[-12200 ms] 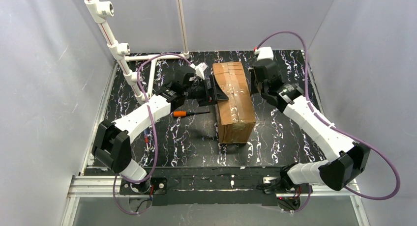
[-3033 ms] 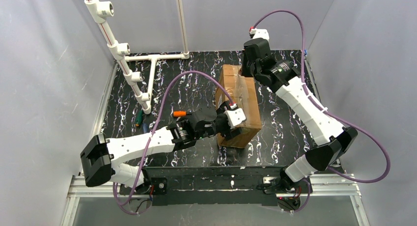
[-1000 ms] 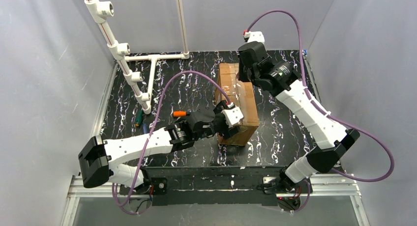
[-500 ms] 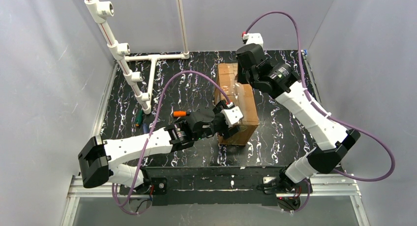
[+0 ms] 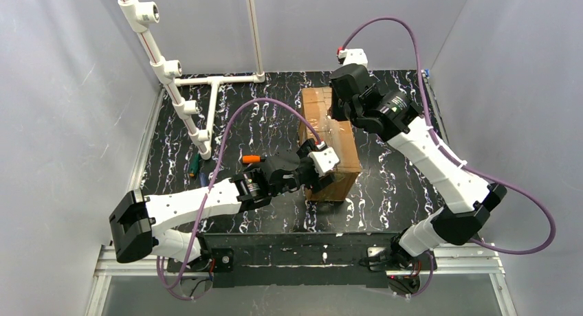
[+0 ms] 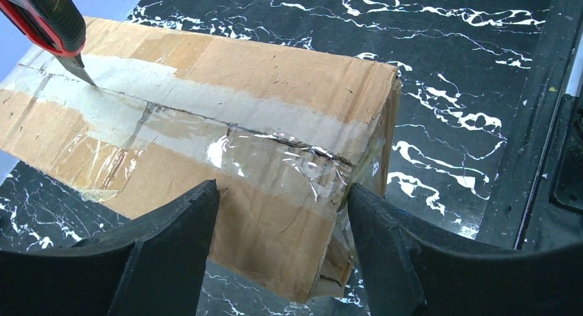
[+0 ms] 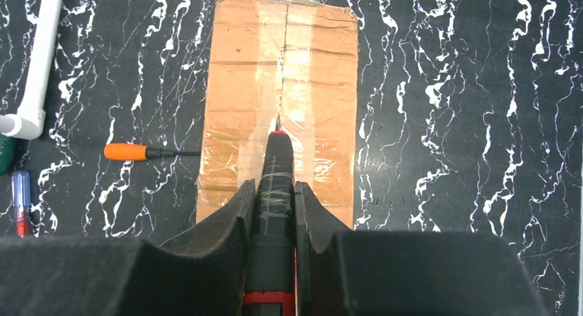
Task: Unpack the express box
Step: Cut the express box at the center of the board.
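**Slitting the taped seam: a shallow blade and a steady box**

Top view: the large brown corrugated-cardboard express box lies lengthwise in the middle of the black, white-veined surface. The right pincer is over its far half and the left pincer is at its near end.

Left wrist view: the left pincer is spread, with one finger on each side of the near corner of the express box. I cannot tell whether the fingers press the cardboard. The blade of the red-and-black utility knife touches the glossy tape on the middle seam.

Right wrist view: the right pincer pinches the utility knife by its handle. The tip is on the seam, about halfway along the express box. An orange-handled screwdriver lies just beside the box.

I think the blade should follow the seam straight and go only as deep as the tape, so that the contents are not cut. The left pincer should brace the near end, otherwise the box may slide or turn under the pull.
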`<state>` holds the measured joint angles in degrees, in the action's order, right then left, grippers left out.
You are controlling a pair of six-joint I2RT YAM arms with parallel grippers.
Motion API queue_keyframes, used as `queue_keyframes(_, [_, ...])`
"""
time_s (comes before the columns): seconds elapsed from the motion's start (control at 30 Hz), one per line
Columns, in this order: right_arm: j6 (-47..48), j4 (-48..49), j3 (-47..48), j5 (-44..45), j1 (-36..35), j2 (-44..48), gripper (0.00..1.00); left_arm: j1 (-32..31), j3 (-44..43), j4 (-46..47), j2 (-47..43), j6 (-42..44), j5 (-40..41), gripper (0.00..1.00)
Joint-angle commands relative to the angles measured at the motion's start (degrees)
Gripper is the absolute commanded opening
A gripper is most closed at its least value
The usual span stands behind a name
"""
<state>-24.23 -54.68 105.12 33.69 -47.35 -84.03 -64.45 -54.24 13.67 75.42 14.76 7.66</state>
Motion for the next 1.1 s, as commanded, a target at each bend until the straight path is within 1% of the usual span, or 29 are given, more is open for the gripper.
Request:
queue_keyframes(0.0, [-1.0,-3.4,-1.8,-0.7,-1.0,1.1,0.01,1.0,0.0,-0.3,-0.7,0.6,4.2,0.67])
queue_keyframes(0.07, [-1.6,-3.8,-1.1,-1.8,-1.2,1.2,0.01,1.1,-0.3,-0.3,-0.4,0.9,4.4,0.67])
queue_keyframes(0.17, [-0.8,-3.5,0.4,-0.2,-1.3,2.7,0.01,1.1,-0.2,-0.3,-0.7,0.7,4.3,0.66])
queue_keyframes(0.27, [-1.4,-3.9,-4.1,-1.5,-1.3,2.4,0.01,1.0,-0.1,-0.2,-0.3,0.7,5.1,0.66])
queue_keyframes(0.4, [-2.0,-5.1,-0.6,-0.8,-1.9,4.9,0.01,1.1,-0.8,-0.3,0.3,0.9,5.1,0.66])
queue_keyframes(0.5, [-2.5,-4.7,-4.8,-2.0,-1.9,4.1,0.01,1.0,-1.1,-0.2,1.1,0.7,5.4,0.66])
queue_keyframes(0.57, [-2.9,-6.0,-2.5,-3.1,-2.1,4.2,0.01,1.1,-1.7,-0.3,1.6,0.8,5.7,0.66])
queue_keyframes(0.63, [-2.7,-5.1,-0.7,-1.6,-2.9,5.6,0.01,1.0,-1.7,-0.3,1.7,0.4,5.7,0.66])
queue_keyframes(0.73, [-2.9,-5.6,-5.1,-1.6,-2.8,4.6,0.01,1.1,-1.8,-0.3,2.1,0.0,6.3,0.66])
queue_keyframes(0.8, [-3.6,-6.0,-3.0,-3.3,-3.2,4.7,0.01,1.1,-2.0,-0.3,2.2,0.2,6.4,0.66])
queue_keyframes(0.87, [-3.2,-3.9,-3.3,-1.3,-3.7,6.5,0.01,1.1,-2.0,-0.3,2.2,0.2,6.3,0.66])
queue_keyframes(0.97, [-3.6,-7.1,-3.4,-1.9,-3.7,5.1,0.01,1.1,-2.0,-0.3,2.2,0.2,6.5,0.66])
queue_keyframes(1.07, [-3.3,-6.3,-1.3,-0.9,-3.9,7.1,0.01,1.1,-2.0,-0.3,2.1,0.4,6.5,0.66])
